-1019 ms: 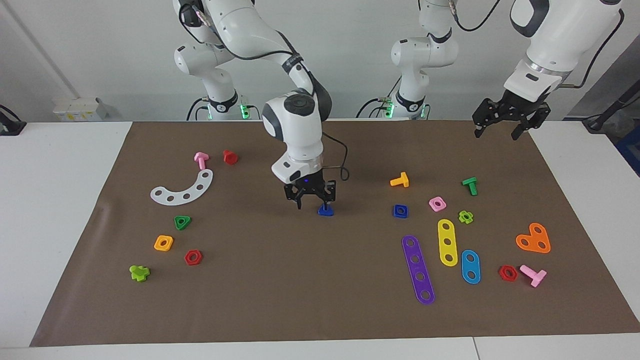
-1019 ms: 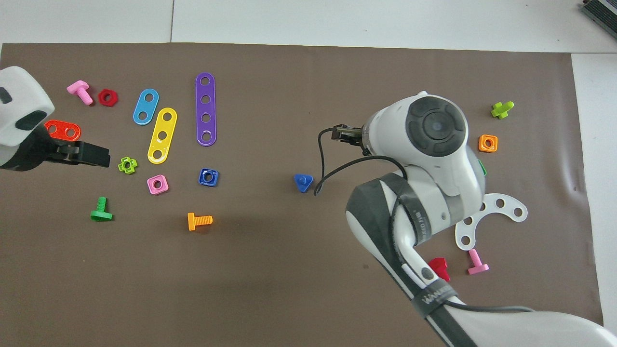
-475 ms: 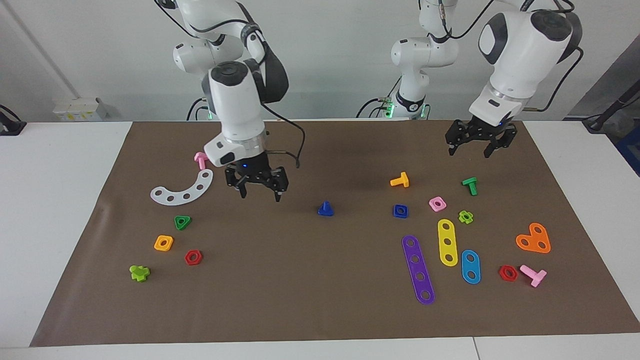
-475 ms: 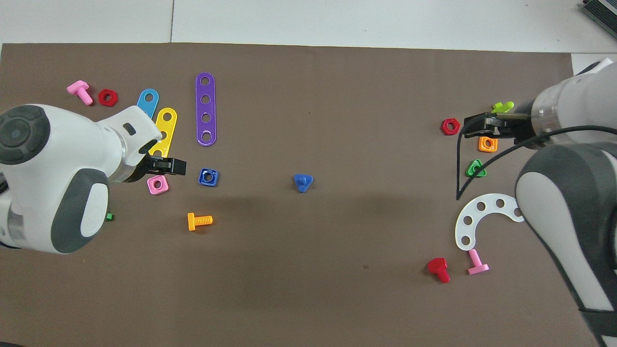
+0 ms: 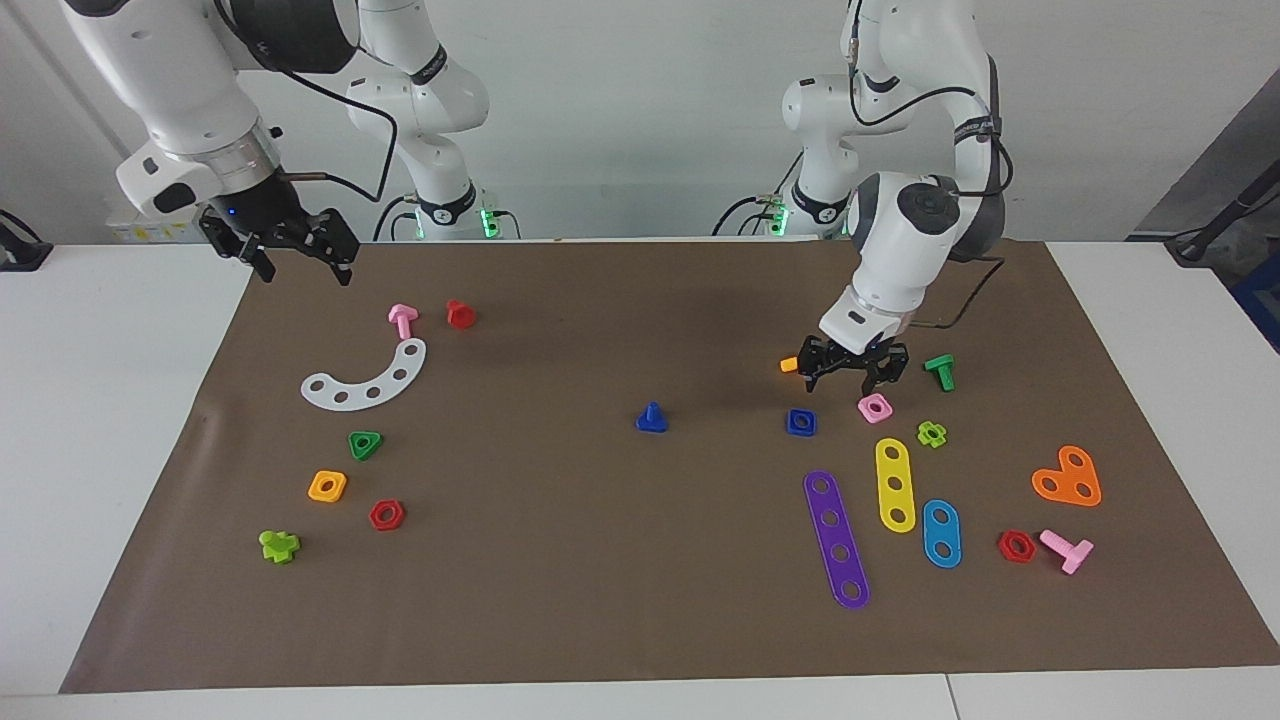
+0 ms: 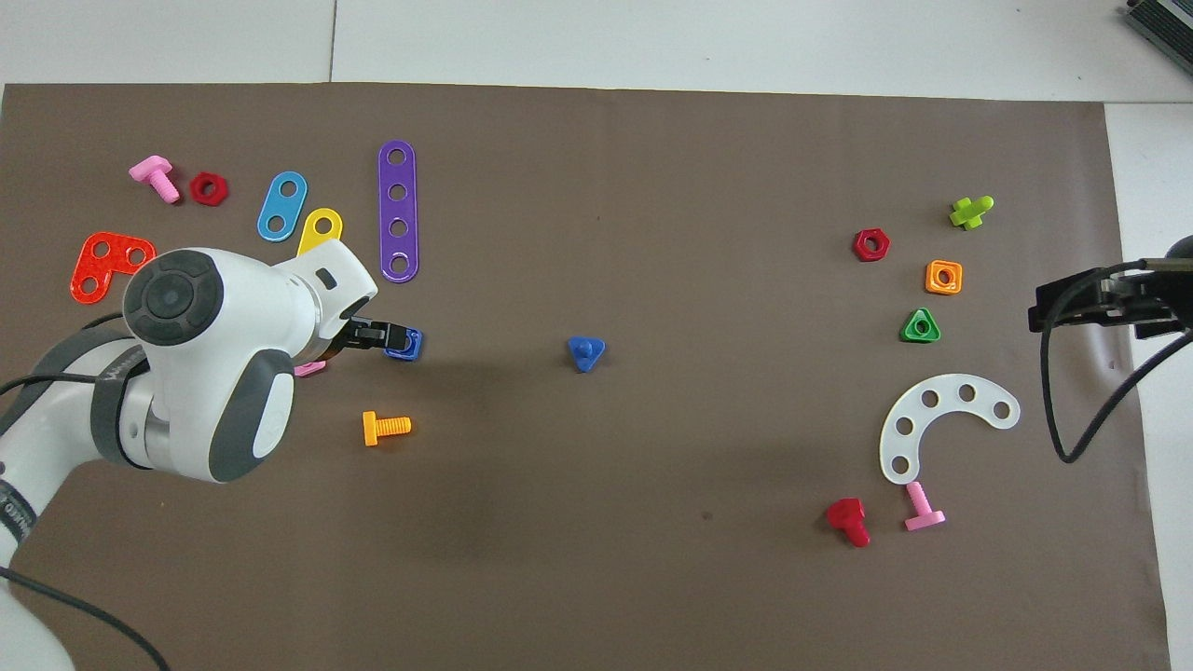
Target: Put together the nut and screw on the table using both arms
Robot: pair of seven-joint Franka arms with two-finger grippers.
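Note:
The dark blue screw [image 5: 651, 419] stands on its triangular head, shaft up, in the middle of the brown mat [image 5: 600, 560]; it also shows in the overhead view [image 6: 586, 353]. The dark blue square nut [image 5: 801, 422] lies flat toward the left arm's end, partly covered by the gripper from above [image 6: 407, 346]. My left gripper [image 5: 853, 380] is open and hangs low over the mat between the nut and the pink nut, touching neither. My right gripper [image 5: 303, 268] is open, empty and raised over the mat's edge at the right arm's end.
An orange bolt [image 5: 798, 361], a pink square nut [image 5: 875, 407] and a green bolt [image 5: 940, 371] crowd the left gripper. Purple [image 5: 836, 540] and yellow [image 5: 896, 484] strips lie farther out. A white curved strip [image 5: 366, 378] and a green triangular nut [image 5: 365, 444] lie toward the right arm's end.
My right gripper let go of the screw at the mat's middle, rose and swung away to its own end. My left gripper swung in and came down beside the blue nut.

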